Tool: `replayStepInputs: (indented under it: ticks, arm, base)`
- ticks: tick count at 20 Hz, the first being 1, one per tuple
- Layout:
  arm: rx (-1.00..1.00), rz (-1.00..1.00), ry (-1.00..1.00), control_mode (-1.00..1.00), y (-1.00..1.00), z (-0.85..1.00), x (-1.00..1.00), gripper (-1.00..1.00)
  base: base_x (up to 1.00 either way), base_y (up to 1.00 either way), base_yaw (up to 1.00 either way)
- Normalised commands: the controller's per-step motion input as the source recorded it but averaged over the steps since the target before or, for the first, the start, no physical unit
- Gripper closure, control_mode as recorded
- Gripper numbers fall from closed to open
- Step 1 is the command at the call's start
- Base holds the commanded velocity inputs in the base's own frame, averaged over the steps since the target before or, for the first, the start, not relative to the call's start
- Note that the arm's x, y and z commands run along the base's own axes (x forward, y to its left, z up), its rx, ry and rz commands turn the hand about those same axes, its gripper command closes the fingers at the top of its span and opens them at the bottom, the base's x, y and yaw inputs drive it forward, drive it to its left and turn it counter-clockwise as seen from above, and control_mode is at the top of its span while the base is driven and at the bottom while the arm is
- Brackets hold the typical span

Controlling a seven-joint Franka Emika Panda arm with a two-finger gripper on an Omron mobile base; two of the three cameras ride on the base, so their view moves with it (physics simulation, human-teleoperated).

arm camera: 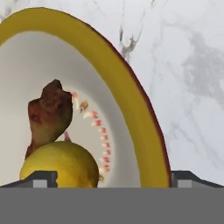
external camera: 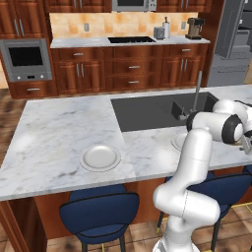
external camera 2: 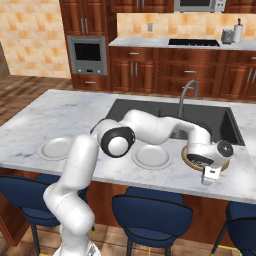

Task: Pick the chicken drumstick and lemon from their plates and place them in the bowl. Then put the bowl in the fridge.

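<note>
I see marble surface [external camera 2: 30,125] with dark sink [external camera 2: 150,112] set in far side. Bowl [external camera 2: 188,159] near right of sink, by near edge. Two empty plates: one [external camera 2: 150,156] just left of bowl, other [external camera 2: 55,148] far left. My end effector [arm camera: 111,177] hangs over bowl, fingers spread wide, nothing held. Lemon [arm camera: 59,164] and chicken drumstick [arm camera: 49,114] inside bowl, touching.
</note>
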Motion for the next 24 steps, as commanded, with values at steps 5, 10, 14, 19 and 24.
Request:
replayStepInputs:
  ticks: [5, 10, 14, 19, 24]
  arm:
    - [0.00, -0.10, 0.00, -1.00, -0.05, -0.11, 0.08, -1.00]
    - [0.00, -0.08, 0.00, -1.00, 0.00, -0.11, 0.15, 1.00]
    - [0.00, -0.07, 0.02, -1.00, 0.00, -0.10, 0.04, 1.00]
    - [0.01, -0.05, 0.04, -1.00, 0.01, -0.05, -0.05, 1.00]
    - [0.00, 0.00, 0.00, -1.00, 0.14, -0.01, -0.12, 1.00]
  base:
    - [0.00, 0.00, 0.00]
    - [0.00, 0.00, 0.00]
    - [0.00, 0.00, 0.00]
    - [0.00, 0.00, 0.00]
    - [0.00, 0.00, 0.00]
